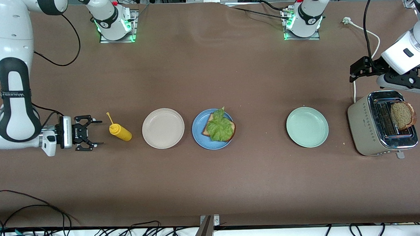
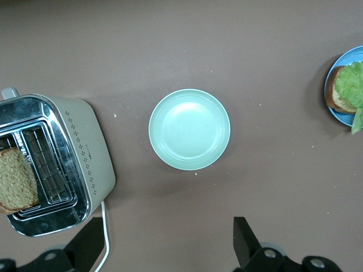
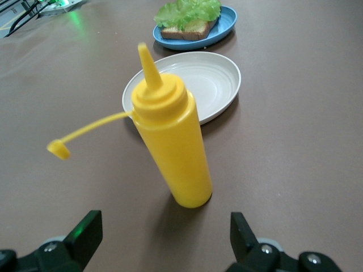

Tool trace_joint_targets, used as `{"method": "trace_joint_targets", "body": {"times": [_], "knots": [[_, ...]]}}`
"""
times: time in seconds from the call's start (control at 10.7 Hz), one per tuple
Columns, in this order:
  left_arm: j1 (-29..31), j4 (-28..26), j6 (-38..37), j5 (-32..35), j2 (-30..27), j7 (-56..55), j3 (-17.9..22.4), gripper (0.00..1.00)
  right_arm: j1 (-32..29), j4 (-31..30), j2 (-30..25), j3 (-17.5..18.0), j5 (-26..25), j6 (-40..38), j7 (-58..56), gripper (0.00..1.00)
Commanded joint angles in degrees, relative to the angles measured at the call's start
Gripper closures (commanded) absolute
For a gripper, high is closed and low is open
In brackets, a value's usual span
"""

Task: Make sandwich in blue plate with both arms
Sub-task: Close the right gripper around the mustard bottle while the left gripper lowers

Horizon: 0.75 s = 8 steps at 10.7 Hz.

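The blue plate (image 1: 197,129) lies mid-table and holds one brown bread slice (image 1: 231,129) with a ruffled lettuce leaf (image 1: 219,126) on top. A second bread slice (image 1: 402,115) sticks up out of the toaster (image 1: 367,126) at the left arm's end. My left gripper (image 1: 355,72) hangs open and empty in the air over the table beside the toaster. In the left wrist view its gripper (image 2: 164,243) is over bare table near the mint plate (image 2: 189,129). My right gripper (image 1: 99,132) is low, open and empty, facing the yellow bottle (image 3: 173,147).
A yellow squeeze bottle (image 1: 120,131) with its cap hanging off stands between the right gripper and a beige plate (image 1: 163,128). A mint-green plate (image 1: 307,127) lies between the blue plate and the toaster. The toaster's white cord (image 1: 364,28) runs toward the left arm's base.
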Motion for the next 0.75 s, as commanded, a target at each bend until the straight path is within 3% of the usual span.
{"method": "trace_joint_targets", "body": {"times": [0.0,0.65], "knots": [[0.39,1.39,-1.13,1.02,0.52,-0.06,-0.11,0.0,-0.26,0.85,5.8,0.52,8.98,0.17,-10.25,0.0],[0.39,1.47,-1.13,0.93,0.52,-0.06,-0.11,0.0,0.61,0.85,8.45,4.92,15.77,3.68,-11.41,0.0]]}}
